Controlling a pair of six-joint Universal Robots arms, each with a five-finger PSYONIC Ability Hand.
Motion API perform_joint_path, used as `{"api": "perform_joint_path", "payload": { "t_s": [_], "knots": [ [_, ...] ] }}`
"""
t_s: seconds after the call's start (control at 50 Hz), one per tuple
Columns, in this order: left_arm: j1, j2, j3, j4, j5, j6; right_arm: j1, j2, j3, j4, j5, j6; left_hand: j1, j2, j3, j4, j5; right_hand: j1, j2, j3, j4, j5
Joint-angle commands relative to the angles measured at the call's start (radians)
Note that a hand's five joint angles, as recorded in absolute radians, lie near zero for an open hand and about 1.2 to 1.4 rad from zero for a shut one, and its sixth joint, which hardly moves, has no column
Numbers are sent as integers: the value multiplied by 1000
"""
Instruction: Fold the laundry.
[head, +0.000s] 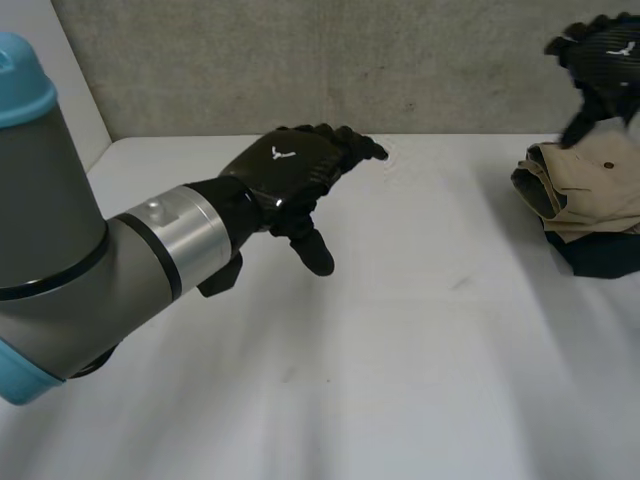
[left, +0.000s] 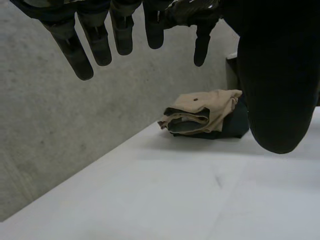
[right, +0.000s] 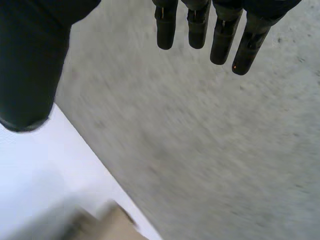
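On tabletop (head: 400, 350), far right: folded pile (head: 590, 215), close to back wall (head: 300, 60); prob. parked there as the stacking spot, away from the working area.
Pile makeup: beige piece (head: 600, 180) lies on dark piece (head: 605, 258), touching. Beige is folded flat w/ a rolled edge facing centre, dark sticks out underneath on the near side.
Right robot hand (head: 598, 48): above the pile. In its wrist view the fingers (right: 197, 30) are straight, thumb apart, gripping nothing. One digit points down twd the beige edge, can't tell if it touches. Judged: placed over the pile to pat or let go, not to lift.
Left robot hand (head: 285, 170): over mid tabletop, well apart from the pile. Fingers loose & spread, nothing held. Judged: kept clear so the right arm has room.
Stage: both pieces look folded & stacked, so task prob. near its end.
Next: right arm needs a clean lift straight up.
Risk: a digit catching the beige edge could drag the top fold open.
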Motion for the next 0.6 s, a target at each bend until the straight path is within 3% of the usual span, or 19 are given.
{"api": "perform_joint_path", "payload": {
  "t_s": [0.02, 0.16, 0.32, 0.6],
  "knots": [
    [98, 80, -39, 35, -139, -76, 173, -242, 282, -6, 168, 376, -14, -31, -31, -30, -30, -29, -49, -44, -65, -72],
    [185, 113, -102, 56, -295, -78, 277, -307, 456, -86, 242, 355, -14, -31, -31, -30, -30, -29, -49, -44, -65, -72],
    [198, 130, -143, 53, -308, -85, 328, -318, 497, -152, 340, 274, -17, -34, -34, -33, -33, -29, -49, -44, -65, -72],
    [188, 158, -185, 107, -305, -90, 328, -333, 523, -166, 351, 272, -20, -37, -37, -36, -36, -29, -49, -44, -65, -72]
  ]
}}
